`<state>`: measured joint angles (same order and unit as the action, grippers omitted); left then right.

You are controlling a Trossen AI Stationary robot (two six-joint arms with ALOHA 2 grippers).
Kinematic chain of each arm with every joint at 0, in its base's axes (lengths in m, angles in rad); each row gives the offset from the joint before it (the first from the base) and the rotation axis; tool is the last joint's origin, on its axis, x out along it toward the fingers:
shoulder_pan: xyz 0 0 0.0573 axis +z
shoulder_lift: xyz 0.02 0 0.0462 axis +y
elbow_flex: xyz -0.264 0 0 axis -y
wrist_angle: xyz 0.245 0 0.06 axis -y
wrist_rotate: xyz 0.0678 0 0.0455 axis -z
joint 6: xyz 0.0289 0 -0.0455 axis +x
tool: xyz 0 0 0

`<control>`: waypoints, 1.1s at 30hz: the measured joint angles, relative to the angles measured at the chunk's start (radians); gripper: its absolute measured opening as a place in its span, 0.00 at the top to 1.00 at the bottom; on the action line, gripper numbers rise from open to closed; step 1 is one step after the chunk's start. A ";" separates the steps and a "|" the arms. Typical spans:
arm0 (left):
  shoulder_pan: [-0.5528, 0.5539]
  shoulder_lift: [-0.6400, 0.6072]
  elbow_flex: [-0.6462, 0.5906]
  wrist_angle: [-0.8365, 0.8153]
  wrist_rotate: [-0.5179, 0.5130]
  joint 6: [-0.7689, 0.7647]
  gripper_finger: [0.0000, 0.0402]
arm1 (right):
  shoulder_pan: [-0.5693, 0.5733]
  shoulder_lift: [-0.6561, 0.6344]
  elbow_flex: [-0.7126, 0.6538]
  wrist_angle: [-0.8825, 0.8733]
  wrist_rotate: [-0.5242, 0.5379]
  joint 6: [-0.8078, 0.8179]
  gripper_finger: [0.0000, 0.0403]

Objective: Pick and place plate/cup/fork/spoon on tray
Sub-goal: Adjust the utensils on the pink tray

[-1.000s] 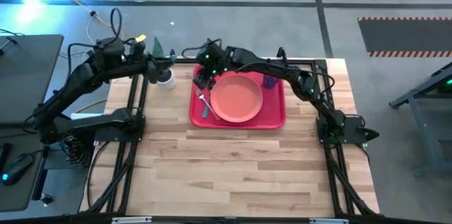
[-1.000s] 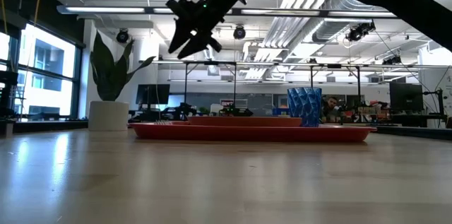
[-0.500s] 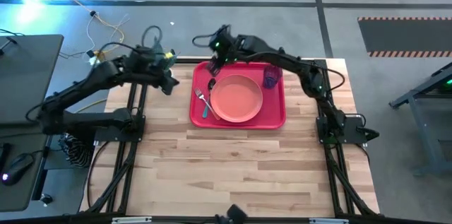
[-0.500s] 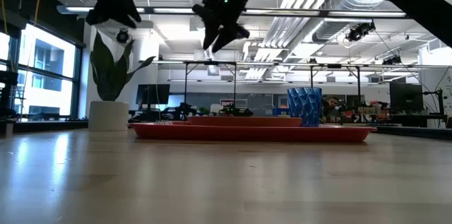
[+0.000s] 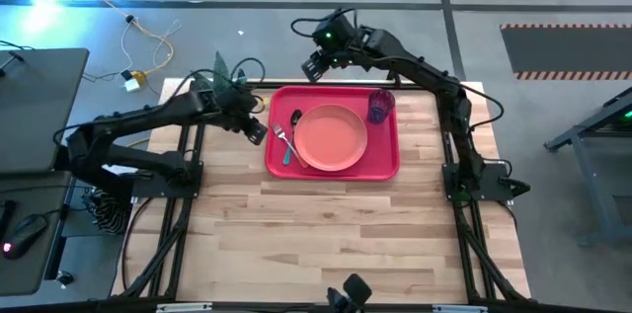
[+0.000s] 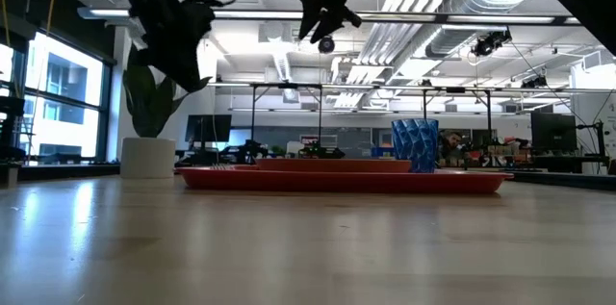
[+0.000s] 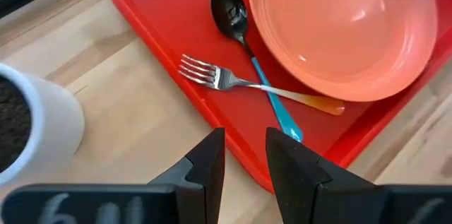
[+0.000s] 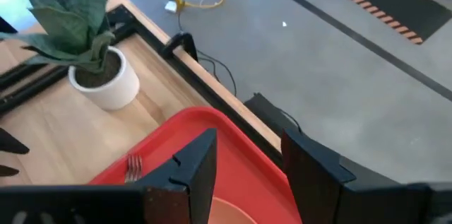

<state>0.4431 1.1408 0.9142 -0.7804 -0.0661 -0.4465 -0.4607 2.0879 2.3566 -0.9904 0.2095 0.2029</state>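
Note:
The red tray (image 5: 385,163) lies at the table's far middle. On it are the salmon plate (image 5: 331,137), the blue-purple cup (image 5: 379,106) at the far right corner, and the fork (image 5: 280,135) and spoon (image 5: 294,118) along its left side. The fork (image 7: 233,81) lies across the spoon's teal handle (image 7: 282,114), with its orange end by the plate's rim (image 7: 339,86). My left gripper (image 5: 259,127) hangs just left of the tray, slightly open and empty (image 7: 246,160). My right gripper (image 5: 314,64) is high beyond the tray's far edge, open and empty (image 8: 244,160).
A white pot with a green plant (image 8: 92,61) stands at the table's far left corner, close behind my left arm; it also shows in the left wrist view (image 7: 28,132). Bare wood (image 5: 336,234) spreads over the table's near half. Black frame rails run along both sides.
My left gripper has swung from the plant at the far left corner toward the tray's left edge and come lower. My right gripper has risen from over the tray's far left part and gone past the table's far edge. The things on the tray have stayed put.

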 joint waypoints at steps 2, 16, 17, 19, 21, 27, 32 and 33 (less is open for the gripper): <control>-0.001 0.037 0.000 0.038 -0.002 0.004 0.77 | -0.002 -0.005 0.000 0.002 0.000 -0.002 0.63; 0.000 0.311 0.001 0.150 -0.006 0.053 0.77 | -0.011 -0.034 -0.001 -0.015 -0.003 -0.002 0.63; -0.002 0.328 0.001 0.159 -0.005 0.056 0.77 | -0.011 -0.035 -0.001 -0.015 -0.003 -0.002 0.63; -0.002 0.357 0.001 0.157 0.004 0.057 0.77 | -0.011 -0.035 -0.001 -0.015 -0.003 -0.002 0.63; -0.002 0.384 0.001 0.162 0.015 0.058 0.77 | -0.011 -0.035 -0.001 -0.015 -0.003 -0.003 0.63; -0.001 0.436 0.001 0.186 0.025 0.080 0.77 | -0.011 -0.035 -0.001 -0.015 -0.003 -0.003 0.63; -0.001 0.462 0.001 0.228 0.025 0.085 0.77 | -0.011 -0.035 -0.001 -0.015 -0.003 -0.003 0.63; -0.001 0.469 0.002 0.230 0.025 0.085 0.77 | -0.011 -0.035 -0.001 -0.015 -0.003 -0.003 0.63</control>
<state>0.4419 1.6094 0.9157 -0.5506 -0.0414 -0.3614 -0.4713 2.0533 2.3558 -1.0050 0.2066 0.1997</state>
